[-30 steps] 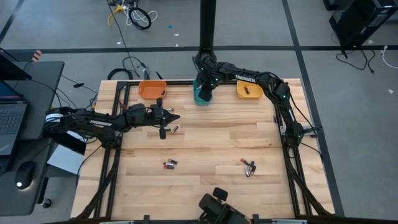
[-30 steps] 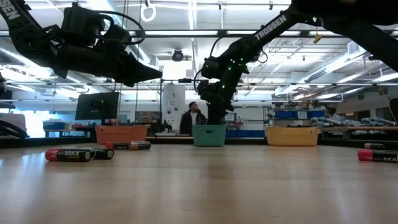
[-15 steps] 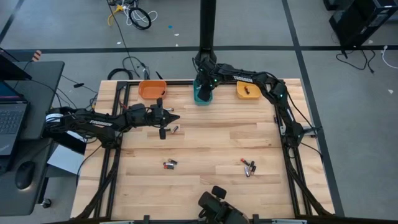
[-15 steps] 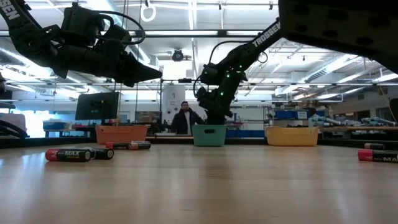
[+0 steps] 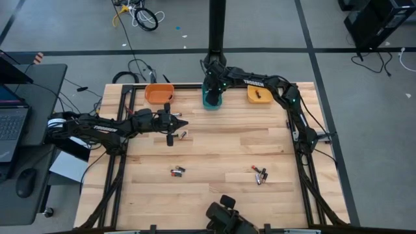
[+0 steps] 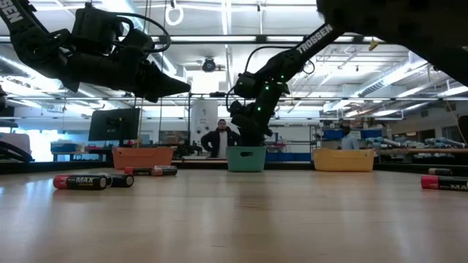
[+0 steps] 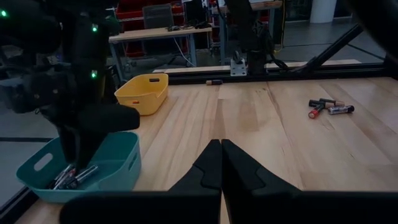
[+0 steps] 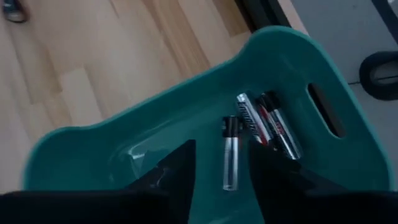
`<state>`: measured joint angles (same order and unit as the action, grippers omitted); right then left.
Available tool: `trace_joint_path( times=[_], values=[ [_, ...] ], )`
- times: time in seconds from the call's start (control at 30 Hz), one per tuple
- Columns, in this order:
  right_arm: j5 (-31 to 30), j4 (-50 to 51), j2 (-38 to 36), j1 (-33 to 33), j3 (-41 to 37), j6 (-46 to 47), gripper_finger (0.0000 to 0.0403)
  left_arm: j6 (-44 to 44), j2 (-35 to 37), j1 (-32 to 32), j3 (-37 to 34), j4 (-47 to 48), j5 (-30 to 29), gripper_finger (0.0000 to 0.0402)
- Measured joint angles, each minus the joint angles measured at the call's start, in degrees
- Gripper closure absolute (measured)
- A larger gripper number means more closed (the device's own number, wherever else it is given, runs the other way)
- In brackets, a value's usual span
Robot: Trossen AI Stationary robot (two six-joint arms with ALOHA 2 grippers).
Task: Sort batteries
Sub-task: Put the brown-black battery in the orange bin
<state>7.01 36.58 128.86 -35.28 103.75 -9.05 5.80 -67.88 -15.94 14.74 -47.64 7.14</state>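
Change: the right hand [image 8: 217, 171] has spread its fingers over the teal bin [image 5: 211, 99] compared with a second ago, and a slim silver cell [image 8: 230, 152] now lies loose between them; the left arm has not moved

Right hand: released, hovering just above the teal bin at the far edge of the bench [image 5: 221, 146]; nothing gripped

Left hand [image 7: 221, 163]: clenched and empty, held above the bench near the orange bin [image 5: 158, 93]

Done: several batteries [image 8: 264, 124] lie in the teal bin; one dark item rests in the yellow bin [image 5: 259, 95]; the orange bin's contents cannot be told

Left: a few cells by the left hand [image 5: 182, 135]; a small group near mid-bench [image 5: 177, 171]; a cluster of three or so toward the right [image 5: 260, 174]; all still on the wood

Judgement: roughly half sorted; the drop looks just completed; three loose groups await pickup
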Motion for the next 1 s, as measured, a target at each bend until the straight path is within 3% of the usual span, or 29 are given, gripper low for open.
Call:
trace_joint_path(
  times=[0.13, 0.37, 0.63, 0.8, 1.0],
  values=[
    [-1.76, 3.15, -3.46, 0.76, 0.27, -2.26, 0.0258, -0.01, 0.0, 0.0, 0.0, 0.43, 0.0, 0.0396],
    [-4.16, 8.81, -15.28, 2.9, -4.24, -3.65, 0.0389, 0.03, 0.0, 0.0, 0.0, 1.51, 0.08, 0.0396],
    [-10.36, 12.29, -31.65, 7.19, -22.49, 5.05, 0.0378, 0.22, 0.0, 0.0, 0.0, 2.65, 0.2, 0.0396],
    [-13.4, 12.85, -43.96, 9.77, -38.24, 16.59, 0.0394, 1.21, 0.0, 0.0, 0.0, 2.15, 0.2, 0.0396],
    [-13.68, 17.56, -54.43, 9.71, -52.2, 32.48, 0.0364, 1.2, 0.0, 0.0, 0.0, 2.16, 0.2, 0.0396]
  ],
)
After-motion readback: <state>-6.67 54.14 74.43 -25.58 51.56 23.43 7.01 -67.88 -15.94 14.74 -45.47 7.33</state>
